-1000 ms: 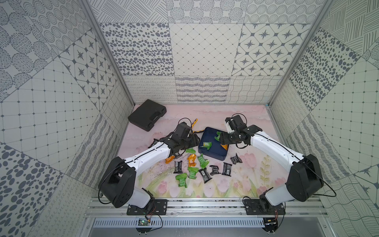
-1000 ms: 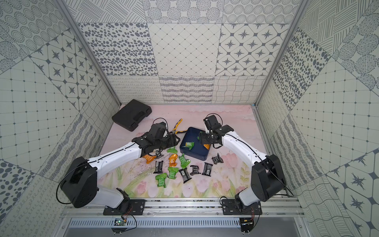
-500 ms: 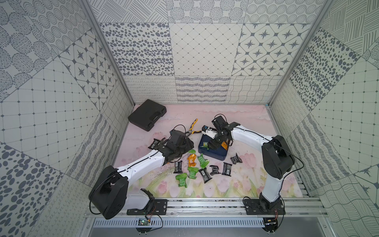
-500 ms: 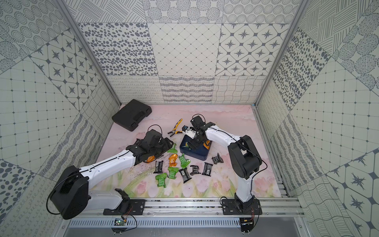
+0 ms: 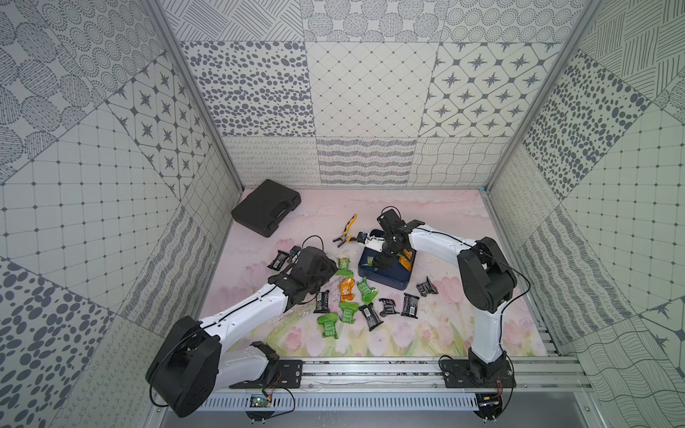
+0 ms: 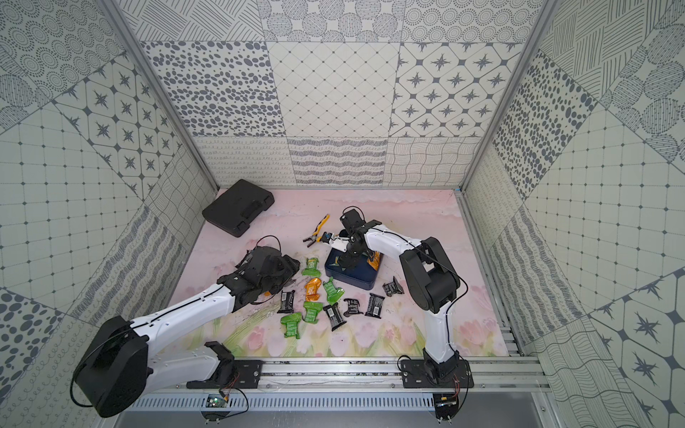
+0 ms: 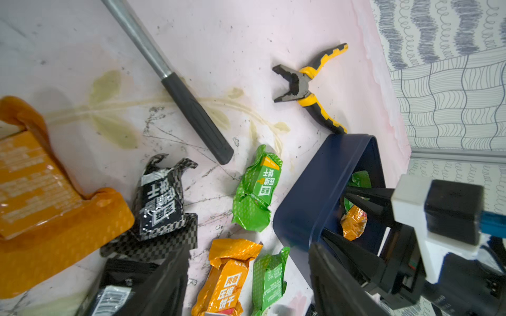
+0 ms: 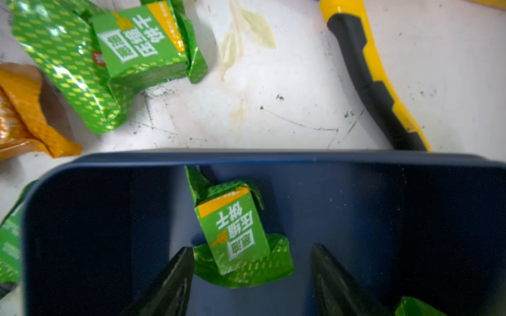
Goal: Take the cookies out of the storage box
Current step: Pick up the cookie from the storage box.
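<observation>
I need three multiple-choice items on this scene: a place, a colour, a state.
1. The pliers lie: A) inside the storage box; B) on the table beside it; C) under it.
2. The storage box is: A) red; B) navy blue; C) white.
3. The right end effector is: A) open; B) shut on the pliers; C) shut, empty.
Key: 1 B, they lie on bare table past the rim; 2 B, its walls are navy; 3 A, its fingers stand apart around a green cookie.
</observation>
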Available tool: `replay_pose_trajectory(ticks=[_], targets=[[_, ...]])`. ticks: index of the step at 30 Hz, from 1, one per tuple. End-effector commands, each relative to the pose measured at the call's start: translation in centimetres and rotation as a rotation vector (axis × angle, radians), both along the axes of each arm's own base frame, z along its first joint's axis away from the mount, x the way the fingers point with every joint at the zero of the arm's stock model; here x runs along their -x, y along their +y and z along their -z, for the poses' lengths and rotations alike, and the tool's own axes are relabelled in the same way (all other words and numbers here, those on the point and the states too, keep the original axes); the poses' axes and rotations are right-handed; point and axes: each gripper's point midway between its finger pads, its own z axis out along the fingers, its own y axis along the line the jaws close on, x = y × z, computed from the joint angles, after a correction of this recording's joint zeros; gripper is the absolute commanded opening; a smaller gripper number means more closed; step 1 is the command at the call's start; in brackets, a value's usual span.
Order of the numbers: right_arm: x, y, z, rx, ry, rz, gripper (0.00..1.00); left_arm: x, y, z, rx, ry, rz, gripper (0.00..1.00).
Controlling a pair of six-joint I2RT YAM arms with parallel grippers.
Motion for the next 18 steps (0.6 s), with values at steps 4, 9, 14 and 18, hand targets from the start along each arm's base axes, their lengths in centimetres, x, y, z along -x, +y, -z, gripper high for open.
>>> replay_pose_trajectory(ticks=[4,9,14,18], targets=[[-1.0,1.4,0.7,-0.009,-0.029,-0.051,0.70,-0.4,2.1,-0.6,0.061,-0.051,-0.145,0.73],[-1.1,1.5,1.6,0.006,-0.020,-0.060,0.67,-0.2,2.7,-0.6,0.056,-0.057,-0.158,0.74],[-1.1,1.8,2.0,0.005,-0.012,-0.059,0.58,-0.2,3.1,-1.0,0.051,-0.067,-0.164,0.74],[-1.2,1.6,2.1,0.013,-0.013,-0.049,0.50,0.0,3.7,-1.3,0.034,-0.075,-0.176,0.74]])
